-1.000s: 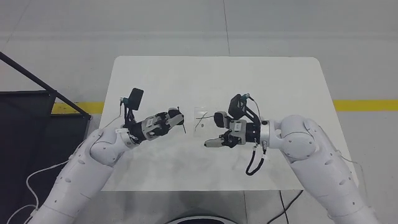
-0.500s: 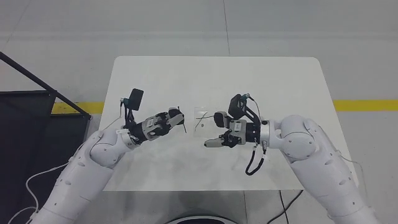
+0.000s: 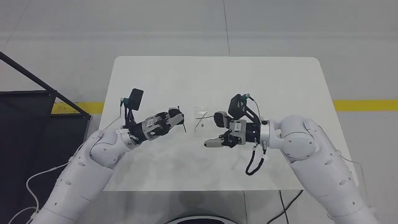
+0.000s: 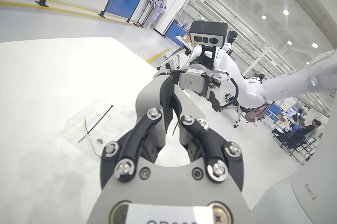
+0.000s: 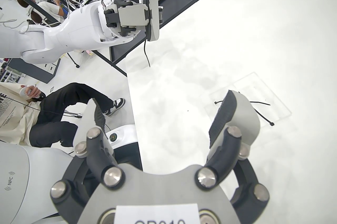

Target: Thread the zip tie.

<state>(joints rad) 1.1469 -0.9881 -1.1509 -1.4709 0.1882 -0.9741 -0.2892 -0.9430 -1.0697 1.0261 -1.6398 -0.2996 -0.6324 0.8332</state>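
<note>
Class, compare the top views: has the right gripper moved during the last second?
No. The right gripper stays open in the same spot next to the clear tray, with no shift either way.

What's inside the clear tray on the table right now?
The clear tray holds two loose black zip ties. One finger of the right end effector covers part of the tray, so anything beneath it is hidden.
</note>
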